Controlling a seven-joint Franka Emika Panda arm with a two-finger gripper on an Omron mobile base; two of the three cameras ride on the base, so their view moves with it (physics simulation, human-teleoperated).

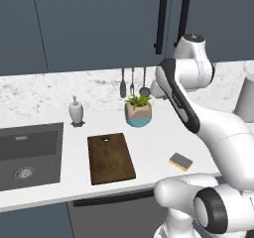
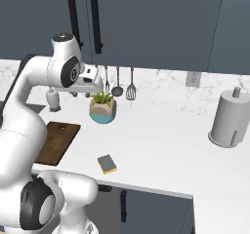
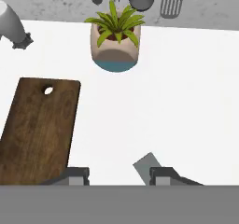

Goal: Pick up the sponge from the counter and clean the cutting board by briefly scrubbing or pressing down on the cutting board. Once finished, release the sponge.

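The bench (image 1: 149, 138) is big and white, with a speckled wall behind it. A dark sink (image 1: 30, 155) sits in it on the left. A grey paper roll (image 2: 228, 118) stands far off on the right.

The board (image 1: 110, 157) is brown and lies flat on the bench, just right of the sink. Its little hole (image 3: 48, 91) is at the far end.

A plant pot (image 1: 138, 110) stands behind the board, near the wall. A white bottle (image 1: 76, 110) stands to its left. Spoons (image 1: 133, 83) hang on the wall behind the pot.

The sponge (image 1: 181, 161) is small, yellow with a dark top. It lies flat on the bench, right of the board, near the front edge. It does not touch the board.

The claw (image 3: 119, 175) is up in the air above the bench. Its two tips are spread apart with nothing between them. The sponge's corner (image 3: 148, 166) peeks up just beside the right tip.
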